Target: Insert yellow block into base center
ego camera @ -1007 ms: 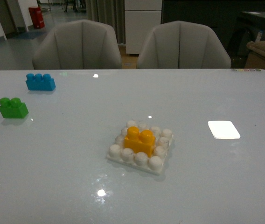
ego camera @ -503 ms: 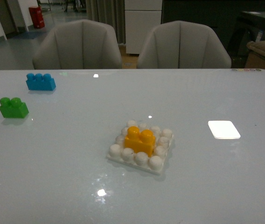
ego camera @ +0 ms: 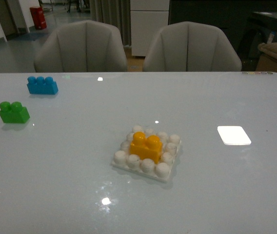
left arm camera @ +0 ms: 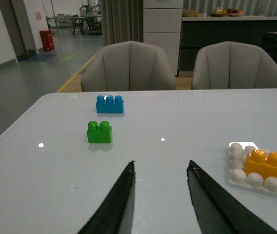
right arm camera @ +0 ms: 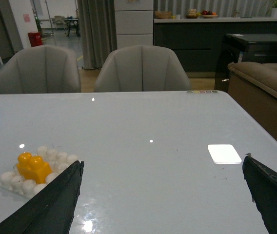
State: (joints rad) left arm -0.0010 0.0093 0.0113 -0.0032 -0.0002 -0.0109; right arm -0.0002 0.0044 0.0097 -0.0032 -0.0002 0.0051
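The yellow block (ego camera: 146, 146) sits upright on the middle studs of the white base (ego camera: 120, 157), which lies flat on the table's centre. Both also show in the left wrist view, block (left arm camera: 264, 164) on base (left arm camera: 238, 174), and in the right wrist view, block (right arm camera: 33, 167) on base (right arm camera: 9, 179). Neither arm shows in the front view. My left gripper (left arm camera: 160, 165) is open and empty, held back from the base. My right gripper (right arm camera: 163, 163) is wide open and empty, also away from the base.
A green two-stud brick (ego camera: 13, 112) and a blue three-stud brick (ego camera: 42, 85) stand at the table's far left. A bright light patch (ego camera: 233, 135) lies to the right of the base. Two grey chairs (ego camera: 82, 46) stand behind the table.
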